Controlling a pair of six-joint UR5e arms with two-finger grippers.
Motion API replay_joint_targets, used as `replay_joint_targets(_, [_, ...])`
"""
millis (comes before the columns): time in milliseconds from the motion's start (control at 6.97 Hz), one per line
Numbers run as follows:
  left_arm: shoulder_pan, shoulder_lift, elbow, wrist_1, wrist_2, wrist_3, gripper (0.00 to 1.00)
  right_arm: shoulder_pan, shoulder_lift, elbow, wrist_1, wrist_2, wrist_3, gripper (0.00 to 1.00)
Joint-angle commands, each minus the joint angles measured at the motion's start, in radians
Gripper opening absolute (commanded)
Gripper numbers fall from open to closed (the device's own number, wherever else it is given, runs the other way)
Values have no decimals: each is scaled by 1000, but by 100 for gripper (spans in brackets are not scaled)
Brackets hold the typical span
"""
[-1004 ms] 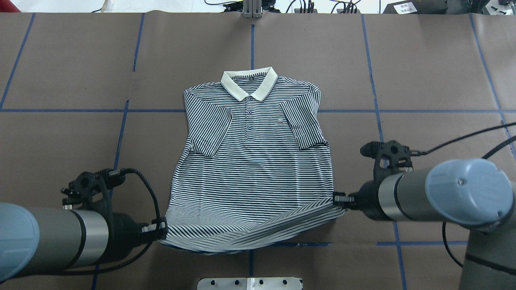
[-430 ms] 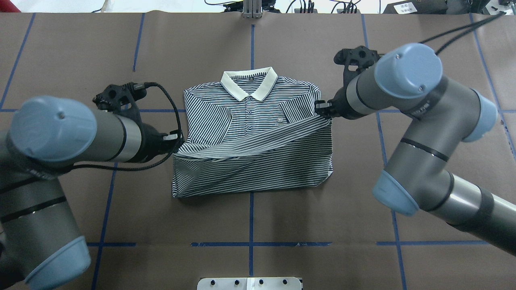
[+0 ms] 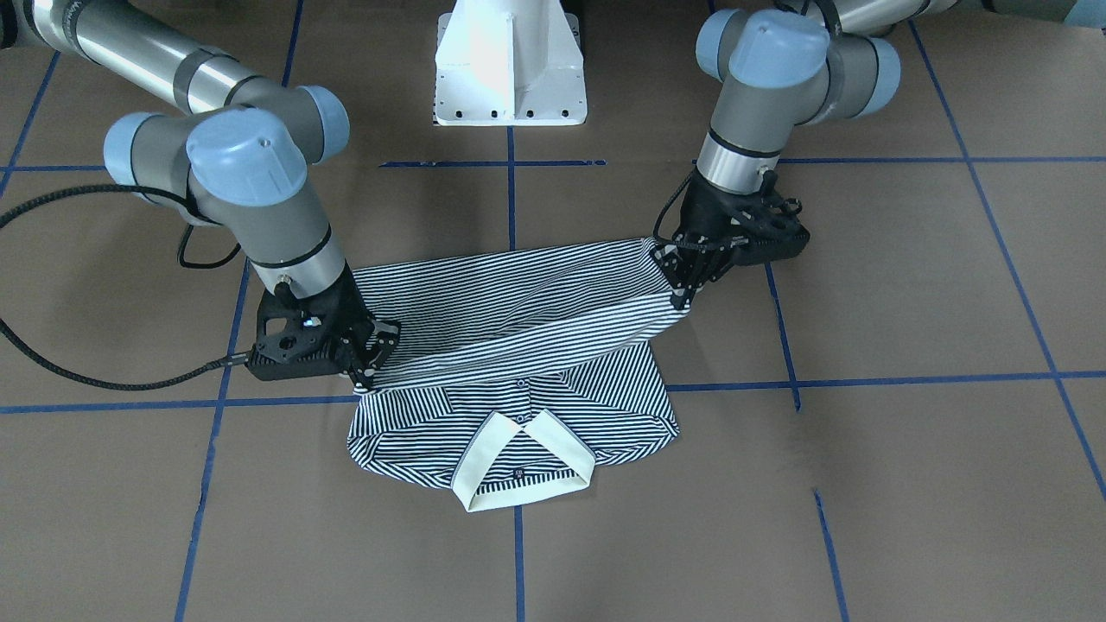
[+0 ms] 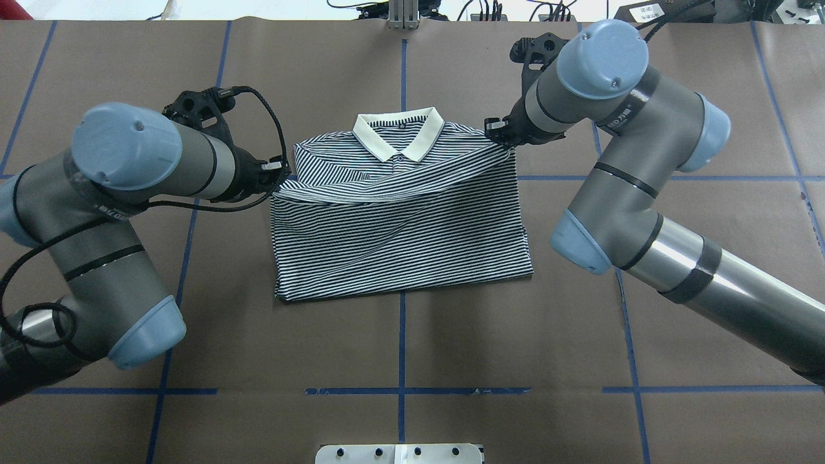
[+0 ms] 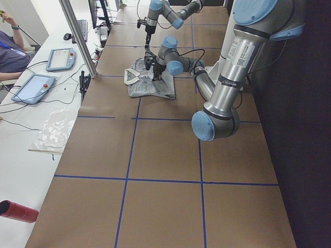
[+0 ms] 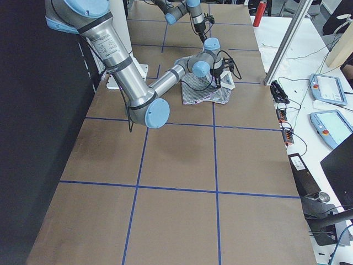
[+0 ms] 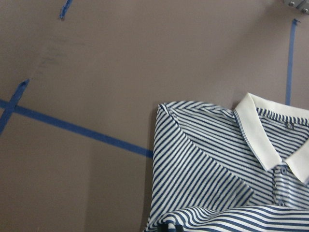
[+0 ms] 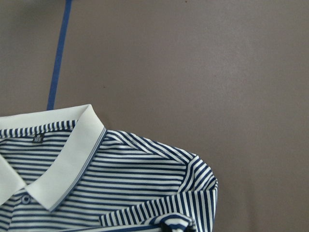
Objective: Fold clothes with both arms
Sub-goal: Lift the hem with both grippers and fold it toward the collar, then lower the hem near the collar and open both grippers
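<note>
The striped polo shirt [image 4: 399,225] lies in the middle of the brown table, with its cream collar [image 4: 398,138] at the far side. Its lower half is doubled up over the chest, and the fold edge lies nearest the robot. My left gripper [image 4: 280,173] is shut on the hem corner near the shirt's right shoulder. My right gripper [image 4: 499,132] is shut on the other hem corner at the left shoulder, slightly farther away. In the front-facing view the hem hangs between the left gripper [image 3: 683,289] and the right gripper [image 3: 367,370], just short of the collar [image 3: 518,449]. Both wrist views show shoulder and collar below.
Blue tape lines cross the brown table cover. The white pedestal base [image 3: 510,60] stands at the robot's side. A metal post [image 4: 403,13] rises at the far edge. A side bench holds tablets [image 5: 33,88], and a red cylinder [image 5: 18,211] lies near it.
Both grippers have carried the hem from the near edge up over the shirt toward the collar. The shirt now lies folded roughly in half, and the hidden chest logo is covered.
</note>
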Motion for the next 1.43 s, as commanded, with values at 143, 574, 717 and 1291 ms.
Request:
replay_joint_targets(143, [-70,-74,303,-237,0,32,0,46,59,-155,60,35,-1,0])
replay_joint_targets(574, [-69,-75,333,-255,0,35,0,53,61,-172,60,37,-1,0])
replay_joint_targets(717, [-69,-86,332,-256,0,30,0,51,64,-172,60,37,-1,0])
replay_joint_targets(1291, [-69,-109,324,-255,-3,38,99,48,55,-169,77,39,-2,99])
